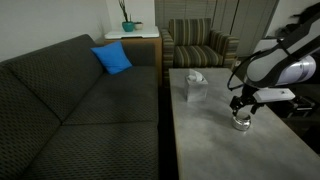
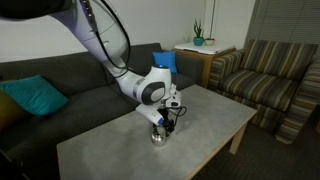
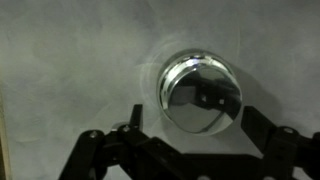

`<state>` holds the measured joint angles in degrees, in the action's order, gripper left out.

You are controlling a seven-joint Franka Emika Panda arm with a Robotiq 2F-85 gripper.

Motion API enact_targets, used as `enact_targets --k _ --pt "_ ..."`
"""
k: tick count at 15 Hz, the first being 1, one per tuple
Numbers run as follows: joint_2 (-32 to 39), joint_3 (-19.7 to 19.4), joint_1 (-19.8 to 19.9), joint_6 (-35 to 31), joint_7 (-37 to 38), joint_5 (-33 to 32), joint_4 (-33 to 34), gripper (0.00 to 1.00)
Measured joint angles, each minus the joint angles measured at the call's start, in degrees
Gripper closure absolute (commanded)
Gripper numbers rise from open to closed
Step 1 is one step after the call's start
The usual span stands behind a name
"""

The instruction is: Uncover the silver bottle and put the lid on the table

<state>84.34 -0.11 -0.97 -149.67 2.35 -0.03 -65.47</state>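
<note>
The silver bottle (image 1: 240,124) (image 2: 160,136) stands upright on the pale grey table (image 1: 225,155) (image 2: 205,118), its domed shiny lid (image 3: 200,90) still on top. My gripper (image 1: 242,108) (image 2: 166,122) hangs directly over it, pointing down. In the wrist view the gripper (image 3: 195,120) is open, with one finger on each side of the lid and a gap to both. The fingers hold nothing.
A white tissue box (image 1: 194,85) stands on the table beyond the bottle. A dark sofa (image 1: 80,110) with a blue pillow (image 1: 113,58) runs along the table. A striped armchair (image 2: 265,75) and a side table with a plant (image 2: 200,42) stand past the table's end.
</note>
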Motion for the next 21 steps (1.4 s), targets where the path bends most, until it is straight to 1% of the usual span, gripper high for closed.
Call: enact_targets --k 3,8,16,21 --pt "0.0 1.2 0.77 2.1 -0.65 0.06 0.22 0.0" --pt "0.0 1.43 1.25 3.73 -1.04 0.07 0.26 0.0" --pt "0.01 2.94 1.66 5.8 -2.74 0.19 0.26 0.0" --pt "0.01 3.1 1.61 5.97 -2.96 0.2 0.26 0.0"
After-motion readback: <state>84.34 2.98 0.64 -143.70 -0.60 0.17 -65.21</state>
